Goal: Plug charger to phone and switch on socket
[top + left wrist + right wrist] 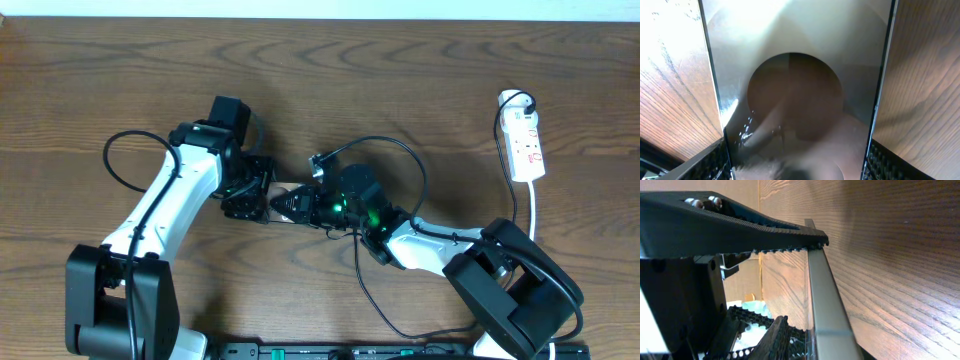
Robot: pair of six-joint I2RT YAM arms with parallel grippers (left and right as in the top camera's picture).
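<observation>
Writing: we can read no lettering on any surface; the red marks on the socket [526, 145] are too small to make out.
Phone [800, 50]: we see a flat, glossy slab with straight dark edges, its face mirroring a large dark round shape. It is held above the worktop [400, 70] at the middle, between the two grippers. From the right wrist, its side shows as a slim, smooth grey metal strip.
Left gripper [248, 192]: we find it set wide across the phone, its black ribbed pads [710, 162] against both long edges, holding it.
Right gripper [295, 203]: its flat black upper finger [740, 225] has a toothed rim whose end meets the phone's grey side. The fingers stand partly apart, and we cannot tell whether they grip anything.
Charger [361, 272]: we follow a thin black cable curving over the worktop from near the front edge up under the right wrist; its tip is hidden from us.
Socket: a narrow white plastic strip at the far right, well apart from the phone, with a black plug [522, 100] at its far end and a white cord [533, 210] trailing toward the front.
Worktop: brown wood with strong wavy grain.
</observation>
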